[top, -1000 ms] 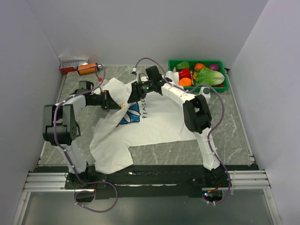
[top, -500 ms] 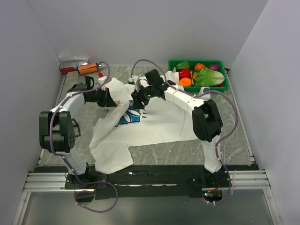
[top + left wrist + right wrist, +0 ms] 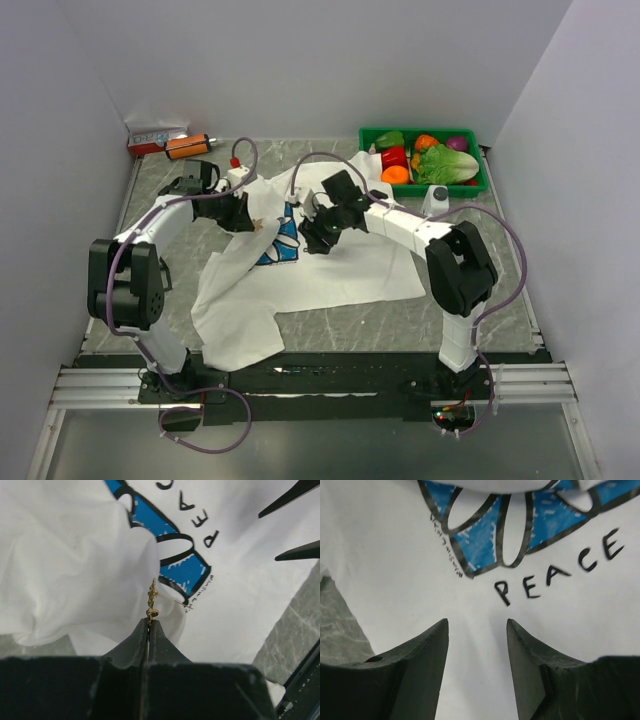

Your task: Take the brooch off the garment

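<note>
The left gripper (image 3: 149, 624) has its jaws pressed together on the lower end of the brooch (image 3: 152, 596). This small gold pin stands upright at the jaw tips, against a raised fold of the white shirt (image 3: 60, 570) left of the blue print; whether it is clear of the cloth cannot be told. The right gripper (image 3: 477, 630) hangs to the right with jaws apart, gripping nothing, over flat shirt beside the word "PEACE", and the shirt lies on the grey table (image 3: 500, 270).

The garment (image 3: 350, 270) is white, printed blue with black outlines; the brooch (image 3: 152, 597) gold.
</note>
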Controlling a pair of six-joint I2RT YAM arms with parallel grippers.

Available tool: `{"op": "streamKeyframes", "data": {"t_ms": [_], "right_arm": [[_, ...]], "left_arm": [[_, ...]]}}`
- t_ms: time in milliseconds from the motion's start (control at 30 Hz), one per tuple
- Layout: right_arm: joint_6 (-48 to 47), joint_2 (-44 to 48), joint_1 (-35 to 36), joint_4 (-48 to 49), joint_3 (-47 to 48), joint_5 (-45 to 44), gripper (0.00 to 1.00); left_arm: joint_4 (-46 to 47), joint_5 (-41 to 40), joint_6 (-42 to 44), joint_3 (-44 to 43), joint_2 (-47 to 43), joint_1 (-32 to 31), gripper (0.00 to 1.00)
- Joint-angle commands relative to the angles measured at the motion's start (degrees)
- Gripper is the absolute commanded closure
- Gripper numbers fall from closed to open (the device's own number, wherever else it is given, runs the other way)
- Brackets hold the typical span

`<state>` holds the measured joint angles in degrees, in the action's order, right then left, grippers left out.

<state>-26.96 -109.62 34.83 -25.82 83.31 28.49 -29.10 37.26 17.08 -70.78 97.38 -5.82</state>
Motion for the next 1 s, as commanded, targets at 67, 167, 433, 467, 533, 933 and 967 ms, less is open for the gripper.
{"op": "streamKeyframes", "data": {"t_ms": [67,167,433,467,533,933,967], "right_arm": [[-2.0,7.1,-1.1,-1.6,-3.8,-1.7,0.43],[-2.4,7.3,-1.5,-2.0,-4.6,-3.0,0.43],[-8.2,4.9,-1.3,1.5,-9.1,-19.5,0.44],[-8.8,4.9,-1.3,1.7,-9.5,-20.7,0.44],[-9.6,5.5,-1.5,1.5,-10.1,-21.4,0.44],[-8.2,4.2,-1.4,-0.4,-7.4,-19.4,0.44],[-7.9,4.2,-1.5,-0.5,-7.1,-19.3,0.44]], "left_arm": [[-0.2,-1.0,0.1,-1.3,-1.4,-3.2,0.99],[1.3,-6.0,0.8,-0.7,-2.3,-4.5,0.99],[3.3,-16.9,5.0,-3.7,-1.9,-7.9,0.99],[3.8,-20.1,6.8,-3.7,-1.9,-8.1,0.99],[4.8,-23.3,8.7,-4.3,-1.4,-8.8,0.99],[18.8,-46.4,31.3,-11.9,8.6,-9.0,0.99],[20.6,-47.0,34.1,-12.4,9.4,-8.9,0.99]]}}
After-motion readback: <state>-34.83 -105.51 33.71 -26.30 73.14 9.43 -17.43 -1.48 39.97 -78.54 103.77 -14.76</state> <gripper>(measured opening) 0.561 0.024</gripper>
